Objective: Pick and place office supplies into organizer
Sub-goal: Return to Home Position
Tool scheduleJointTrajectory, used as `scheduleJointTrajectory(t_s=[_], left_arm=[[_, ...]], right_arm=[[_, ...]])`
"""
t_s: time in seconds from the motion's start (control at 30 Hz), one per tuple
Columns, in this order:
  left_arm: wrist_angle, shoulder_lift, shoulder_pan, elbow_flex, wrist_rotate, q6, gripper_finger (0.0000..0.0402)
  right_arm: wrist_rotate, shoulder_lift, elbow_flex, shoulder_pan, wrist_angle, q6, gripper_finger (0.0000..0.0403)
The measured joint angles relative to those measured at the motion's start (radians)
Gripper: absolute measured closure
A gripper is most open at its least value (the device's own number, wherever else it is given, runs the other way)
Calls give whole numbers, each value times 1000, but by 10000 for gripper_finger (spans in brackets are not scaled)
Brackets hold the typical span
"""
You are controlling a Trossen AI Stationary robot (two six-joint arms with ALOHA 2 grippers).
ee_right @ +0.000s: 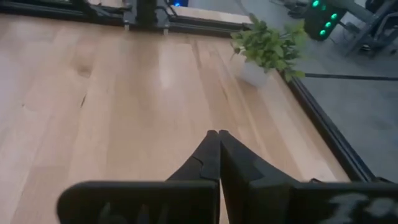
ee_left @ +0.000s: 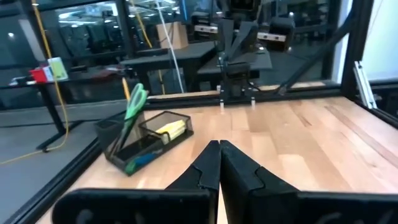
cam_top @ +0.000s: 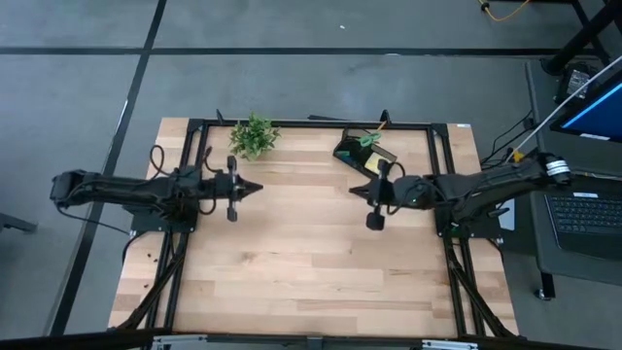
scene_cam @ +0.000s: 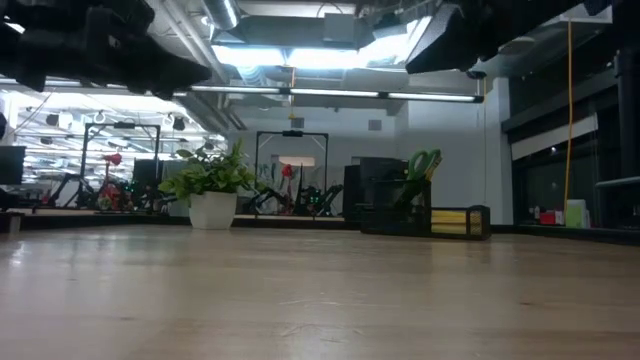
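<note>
The black organizer (cam_top: 362, 151) stands at the table's far edge, right of centre. It holds the green-handled scissors (ee_left: 133, 106) upright, the yellow sticky-note pad (ee_left: 170, 127) in its low tray, and small green and blue things (ee_left: 138, 162). A yellow pencil can be made out beside the scissors. The organizer also shows in the low view (scene_cam: 415, 208). My left gripper (cam_top: 257, 188) is shut and empty, above the table left of centre. My right gripper (cam_top: 354, 190) is shut and empty, right of centre, facing the left one.
A green potted plant (cam_top: 254, 135) in a white pot stands at the far edge, left of the organizer. The black frame rail (cam_top: 311, 123) runs along the far edge. Bare wooden tabletop (cam_top: 311, 262) lies between the arms and toward the near edge.
</note>
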Motion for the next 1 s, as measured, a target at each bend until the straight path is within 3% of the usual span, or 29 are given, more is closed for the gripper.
scheduleJointTrajectory(t_s=[0.2,0.43,0.8,1.0], left_arm=[[-141,-166,6,0,-2,-22,400],[-294,-288,-11,0,-18,-68,400],[-163,-308,-130,-99,-180,-33,400],[-182,-331,-161,-99,-191,15,401]], right_arm=[[-12,-65,-76,-43,78,-28,398],[-259,-102,-200,-120,332,-60,398],[-384,-102,-317,-229,527,-77,398],[-449,-102,-319,-272,534,-103,398]])
